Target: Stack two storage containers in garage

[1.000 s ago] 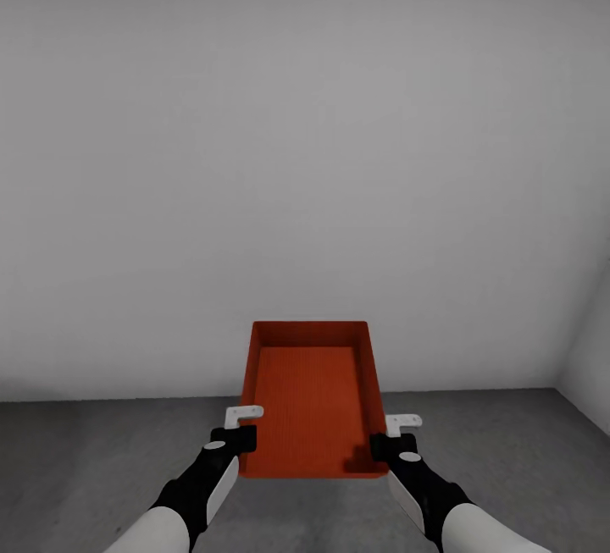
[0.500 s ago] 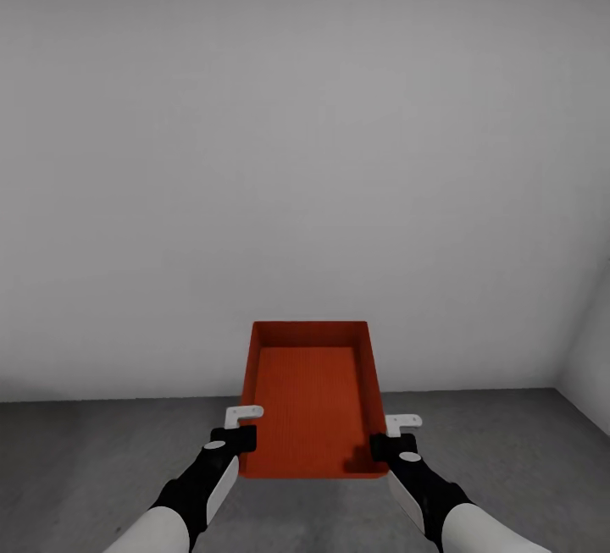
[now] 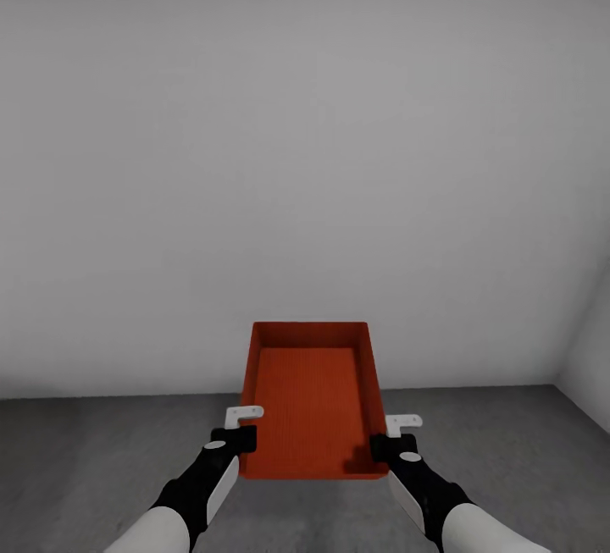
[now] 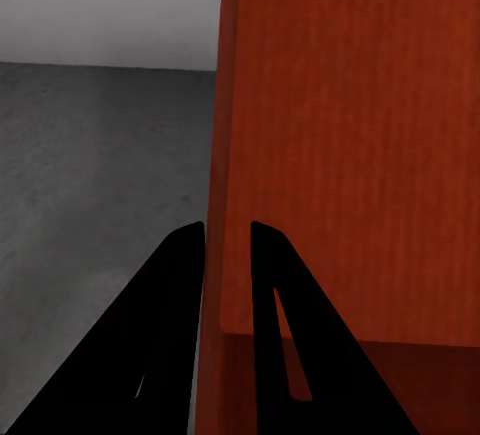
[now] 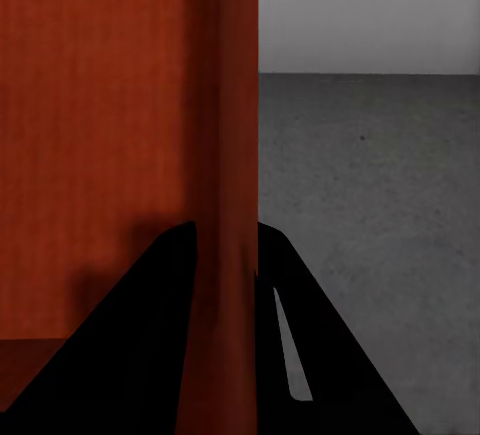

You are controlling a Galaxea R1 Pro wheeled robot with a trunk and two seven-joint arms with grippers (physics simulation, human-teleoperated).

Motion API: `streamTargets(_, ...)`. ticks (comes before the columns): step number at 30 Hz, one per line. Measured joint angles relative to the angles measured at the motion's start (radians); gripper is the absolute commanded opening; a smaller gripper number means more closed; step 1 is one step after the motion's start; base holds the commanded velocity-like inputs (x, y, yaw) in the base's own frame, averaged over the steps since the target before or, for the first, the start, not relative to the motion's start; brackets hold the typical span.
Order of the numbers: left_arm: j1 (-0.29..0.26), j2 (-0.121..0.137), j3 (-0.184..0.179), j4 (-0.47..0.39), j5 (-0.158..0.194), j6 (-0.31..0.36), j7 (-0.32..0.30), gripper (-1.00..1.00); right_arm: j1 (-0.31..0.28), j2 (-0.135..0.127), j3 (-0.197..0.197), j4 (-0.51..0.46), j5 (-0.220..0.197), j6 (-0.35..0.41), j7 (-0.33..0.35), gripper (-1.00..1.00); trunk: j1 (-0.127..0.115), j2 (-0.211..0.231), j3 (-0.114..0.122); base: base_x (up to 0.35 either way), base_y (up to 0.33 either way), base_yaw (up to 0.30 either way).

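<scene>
No brand, label or writing readable anywhere. One red-orange storage container [image 3: 312, 400] held up off the dark grey concrete floor [image 3: 85, 451], carried between both grippers, not resting on anything. Open top turned toward the head camera, long axis running straight away from the robot toward the plain white-grey wall [image 3: 305, 155], far end raised. Left gripper [image 3: 240, 426] clenched on the container's left side wall near its near corner; in the left wrist view [image 4: 228, 240], one dark finger on each face of that thin wall. Right gripper [image 3: 391, 436] likewise clamped on the right side wall near the near corner, the wall pinched between its two fingers in the right wrist view [image 5: 228, 240]. Floor meeting wall just beyond the container's far end.
</scene>
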Motion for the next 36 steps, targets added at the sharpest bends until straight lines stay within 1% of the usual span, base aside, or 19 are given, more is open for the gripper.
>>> streamTargets(27, 0.0, -0.001, 0.003, 0.007, 0.001, -0.01, -0.001, -1.0, 0.0, 0.0, 0.001, 0.0, 0.001, -0.002, -0.001, -1.0, 0.0, 0.0, -0.044, 0.0, 0.0, 0.0)
streamTargets(36, 0.0, -0.001, 0.006, 0.011, -0.002, -0.013, -0.002, -1.0, 0.001, 0.0, 0.005, 0.003, -0.005, -0.004, -0.001, -1.0, 0.0, 0.0, -0.058, 0.0, 0.0, 0.0)
